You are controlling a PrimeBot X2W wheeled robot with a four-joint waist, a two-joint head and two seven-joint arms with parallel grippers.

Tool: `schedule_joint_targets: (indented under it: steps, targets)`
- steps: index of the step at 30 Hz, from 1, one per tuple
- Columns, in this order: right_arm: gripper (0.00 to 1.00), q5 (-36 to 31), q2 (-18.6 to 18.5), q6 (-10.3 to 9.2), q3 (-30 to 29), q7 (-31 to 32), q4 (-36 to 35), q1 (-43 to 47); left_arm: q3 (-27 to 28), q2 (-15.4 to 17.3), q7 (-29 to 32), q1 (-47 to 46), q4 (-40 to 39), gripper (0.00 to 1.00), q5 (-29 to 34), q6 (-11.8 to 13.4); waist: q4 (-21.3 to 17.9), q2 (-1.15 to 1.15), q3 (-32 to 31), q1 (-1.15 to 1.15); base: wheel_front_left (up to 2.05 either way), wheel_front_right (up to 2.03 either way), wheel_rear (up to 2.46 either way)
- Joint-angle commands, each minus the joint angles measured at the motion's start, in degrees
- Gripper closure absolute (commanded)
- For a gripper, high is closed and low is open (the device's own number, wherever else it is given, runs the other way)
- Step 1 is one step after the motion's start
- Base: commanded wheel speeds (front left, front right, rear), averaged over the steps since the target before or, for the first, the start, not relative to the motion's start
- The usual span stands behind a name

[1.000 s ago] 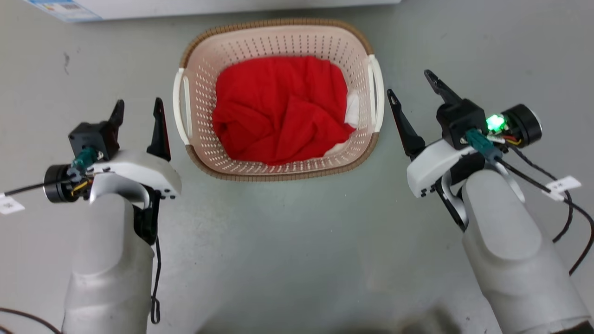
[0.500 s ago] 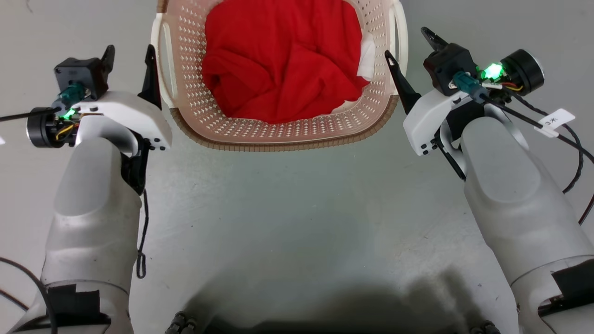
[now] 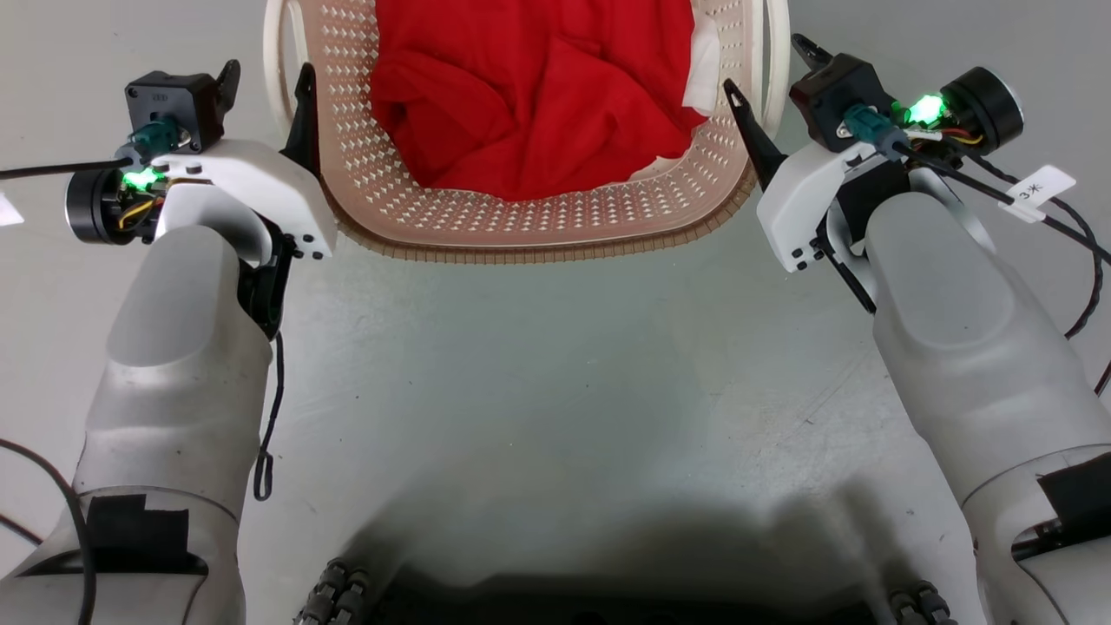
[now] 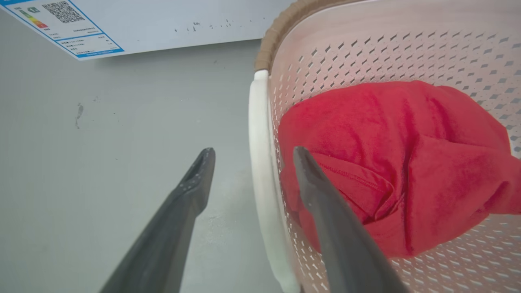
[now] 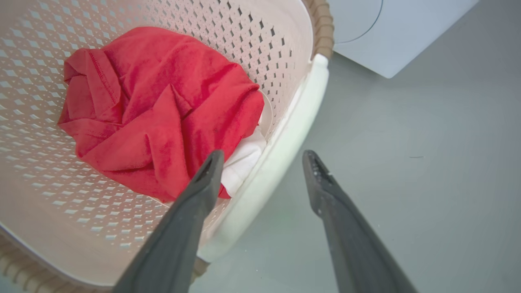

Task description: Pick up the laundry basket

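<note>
Open floor [image 3: 555,365] either side of laundry basket [image 3: 538,221]; white appliance [image 5: 390,36] close behind.

One laundry basket [image 3: 538,227], one red garment [image 3: 529,87], one white cloth [image 5: 244,160], one white appliance [image 5: 390,36], two end effectors [image 3: 267,74] [image 3: 765,62].

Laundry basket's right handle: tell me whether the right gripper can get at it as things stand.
Probably yes: the right gripper holds its jaws open astride the white handle, with nothing between them.
</note>
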Motion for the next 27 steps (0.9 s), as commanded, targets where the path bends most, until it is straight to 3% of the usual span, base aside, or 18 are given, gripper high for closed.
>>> schedule_joint_targets:
  steps: [1,16,17,18,19,27]
  targets:
    - [0.00,0.34,-0.09,-0.04,0.21,-0.12,0.48,-1.20,-0.54,0.26,-0.16,-1.06,0.50,0.00,-0.54,0.06,-0.01,0.00,0.69,0.00,0.00,0.00,0.00]
    - [0.00,2.22,-0.11,-0.04,1.73,-0.11,1.99,-2.75,-3.94,0.49,-0.16,-4.48,4.43,0.00,-1.95,0.05,-0.09,0.00,3.16,0.00,0.00,0.00,0.00]
    - [0.38,2.42,-0.11,-0.04,2.02,-0.10,2.11,-2.90,-4.09,0.58,-0.16,-4.68,4.75,0.29,-1.82,0.05,-0.14,0.00,3.27,0.00,0.00,0.00,0.00]
    - [1.00,2.65,-0.11,-0.05,2.30,-0.10,2.03,-3.06,-4.21,0.62,-0.16,-4.84,5.08,0.94,-1.57,0.09,-0.17,0.00,3.39,0.00,0.00,0.00,0.00]
    - [1.00,3.07,-0.30,-0.03,3.25,-0.05,2.71,-3.44,-4.58,-0.09,-0.16,-5.31,6.28,1.00,-1.53,0.10,-0.14,0.00,3.49,0.00,0.00,0.00,0.00]
    - [1.00,3.70,-0.40,0.31,3.95,-0.17,3.30,-2.79,-4.74,-0.42,-0.18,-5.23,6.75,1.00,-1.87,0.01,0.09,0.00,2.25,0.00,0.00,0.00,0.00]
